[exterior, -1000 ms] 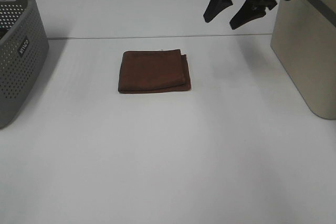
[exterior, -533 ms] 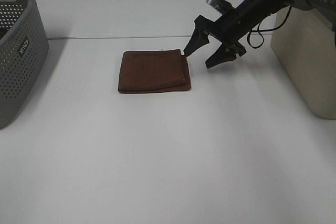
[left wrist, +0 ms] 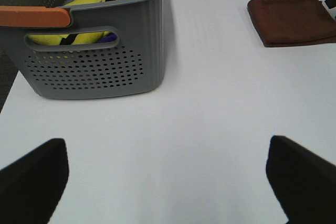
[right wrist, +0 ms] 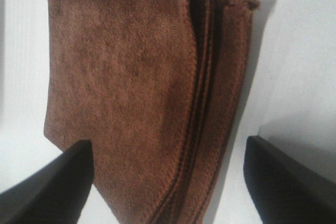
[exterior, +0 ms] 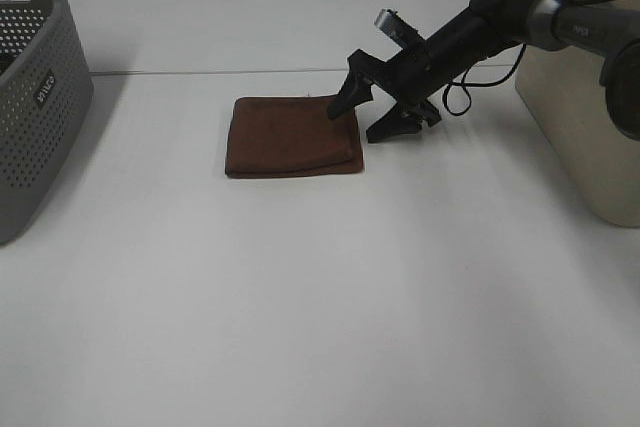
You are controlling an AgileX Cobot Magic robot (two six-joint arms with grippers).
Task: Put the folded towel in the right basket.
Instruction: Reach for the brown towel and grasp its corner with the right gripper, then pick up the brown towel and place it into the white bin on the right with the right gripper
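Swung down from beside the right basket [exterior: 585,97] onto the basket-side edge of the folded towel [exterior: 290,135], lying flat on the table [exterior: 300,297]. Now straddling that layered edge with the right gripper [exterior: 355,124] spread wide, perhaps touching cloth already. Best to slide one finger under every layer, then pinch squarely without unfolding anything. Left gripper [left wrist: 168,182]: likewise agape, holding nothing.

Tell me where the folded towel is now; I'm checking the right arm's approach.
In the exterior high view the folded towel lies flat on the table, centre-left, the open right pincer poised over its right edge.
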